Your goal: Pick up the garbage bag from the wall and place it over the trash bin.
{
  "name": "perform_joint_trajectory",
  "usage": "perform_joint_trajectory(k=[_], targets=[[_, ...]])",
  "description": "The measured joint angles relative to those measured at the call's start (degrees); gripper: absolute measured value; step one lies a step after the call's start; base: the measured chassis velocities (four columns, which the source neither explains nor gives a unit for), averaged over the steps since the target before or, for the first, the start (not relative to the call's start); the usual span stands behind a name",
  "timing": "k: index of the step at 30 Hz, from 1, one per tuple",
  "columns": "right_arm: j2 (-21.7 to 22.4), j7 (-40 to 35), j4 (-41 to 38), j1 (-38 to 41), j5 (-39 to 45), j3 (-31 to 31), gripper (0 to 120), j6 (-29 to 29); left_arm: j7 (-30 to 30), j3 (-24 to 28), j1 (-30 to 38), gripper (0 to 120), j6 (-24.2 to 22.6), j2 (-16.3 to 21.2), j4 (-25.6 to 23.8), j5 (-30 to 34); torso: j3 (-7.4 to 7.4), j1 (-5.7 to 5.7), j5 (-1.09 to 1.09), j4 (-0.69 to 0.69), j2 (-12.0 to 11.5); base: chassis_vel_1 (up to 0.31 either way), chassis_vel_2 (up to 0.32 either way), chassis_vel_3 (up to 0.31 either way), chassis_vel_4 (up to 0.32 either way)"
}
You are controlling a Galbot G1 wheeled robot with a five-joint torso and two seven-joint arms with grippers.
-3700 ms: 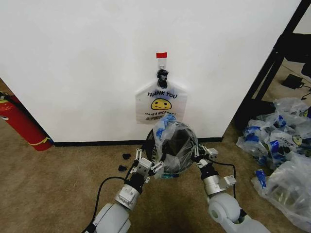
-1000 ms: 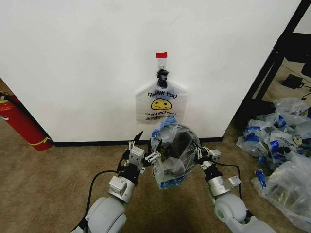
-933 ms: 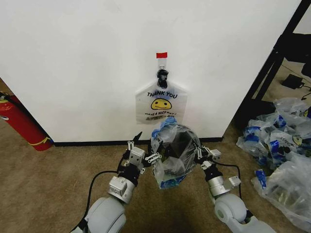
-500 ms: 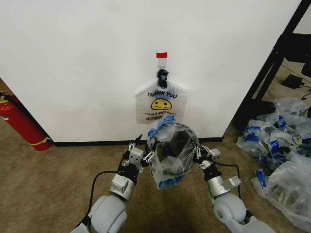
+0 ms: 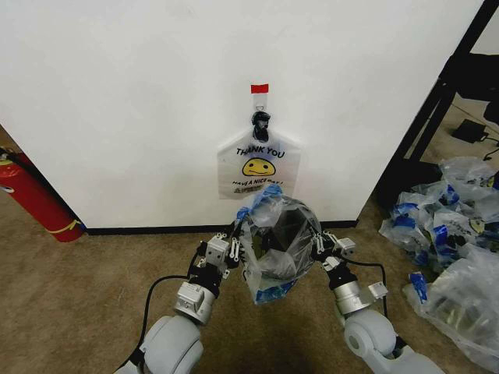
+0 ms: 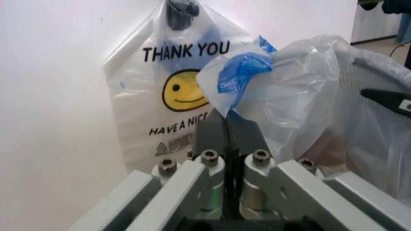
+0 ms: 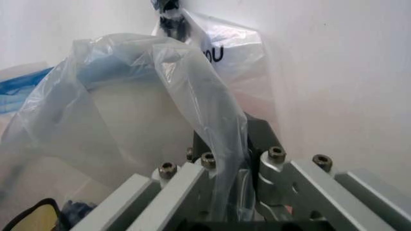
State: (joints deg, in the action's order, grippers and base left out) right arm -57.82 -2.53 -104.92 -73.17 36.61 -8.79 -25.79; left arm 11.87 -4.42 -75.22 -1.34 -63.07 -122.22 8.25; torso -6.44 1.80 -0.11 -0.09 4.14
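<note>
The garbage bag, thin clear plastic with blue patches, hangs stretched open between my two grippers just in front of the white wall. My left gripper is shut on the bag's blue-printed left edge. My right gripper is shut on the right edge, with plastic running between its fingers. The trash bin is mostly hidden behind the bag, and only a dark round shape shows through the plastic.
A white "THANK YOU" smiley bag hangs on the wall below a red tape mark. A red fire extinguisher leans at the left. A black frame and a heap of clear bags stand at the right.
My left gripper stood open beside the bag with one finger raised; it has now shut on the bag's left edge. Since 3.7 s ago both grippers and the bag have risen slightly.
</note>
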Motion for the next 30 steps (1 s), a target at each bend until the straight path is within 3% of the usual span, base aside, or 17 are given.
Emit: perform_joint_trajectory(k=[5, 8, 16, 19, 26, 30], targets=[[0.67, 0.4, -0.54, -0.25, 2.53, -0.09, 1, 0.24, -2.44, -1.15, 2.09, 0, 2.59, 2.19, 3.08, 0.28, 0.0, 0.0, 0.0, 0.0, 0.0, 0.0, 0.0, 0.0, 0.0], [2.21, 2.31, -2.07, -0.84, 8.16, -0.58, 1, 1.79, -5.27, -2.21, 5.18, 0, 5.55, 6.11, 6.7, 1.12, 0.0, 0.0, -0.01, 0.0, 0.0, 0.0, 0.0, 0.0, 0.0], [4.38, 6.27, -3.61, -1.18, 20.04, -1.53, 1, 5.27, -12.12, -2.84, 9.6, 0, 11.19, 12.23, 10.79, 0.83, 0.0, 0.0, -0.01, 0.01, 0.0, 0.0, 0.0, 0.0, 0.0], [4.58, 7.64, -3.63, -1.13, 22.09, -1.63, 1, 5.97, -14.35, -2.69, 10.93, 0, 13.16, 12.89, 12.14, 0.53, 0.0, 0.0, -0.01, 0.0, 0.0, 0.0, 0.0, 0.0, 0.0], [4.91, 10.03, -5.0, -1.35, 27.8, -1.8, 1, 7.79, -25.84, -2.56, 16.0, 0, 24.56, 12.98, 20.68, -0.57, 0.0, 0.0, -0.02, 0.0, 0.0, 0.0, 0.0, 0.0, 0.0], [5.1, 10.88, -5.81, -1.81, 29.45, -1.8, 1, 8.17, -29.06, -2.73, 18.26, 0, 28.92, 12.01, 24.5, -3.95, 0.0, 0.0, -0.01, -0.01, 0.0, 0.0, 0.0, 0.0, 0.0]])
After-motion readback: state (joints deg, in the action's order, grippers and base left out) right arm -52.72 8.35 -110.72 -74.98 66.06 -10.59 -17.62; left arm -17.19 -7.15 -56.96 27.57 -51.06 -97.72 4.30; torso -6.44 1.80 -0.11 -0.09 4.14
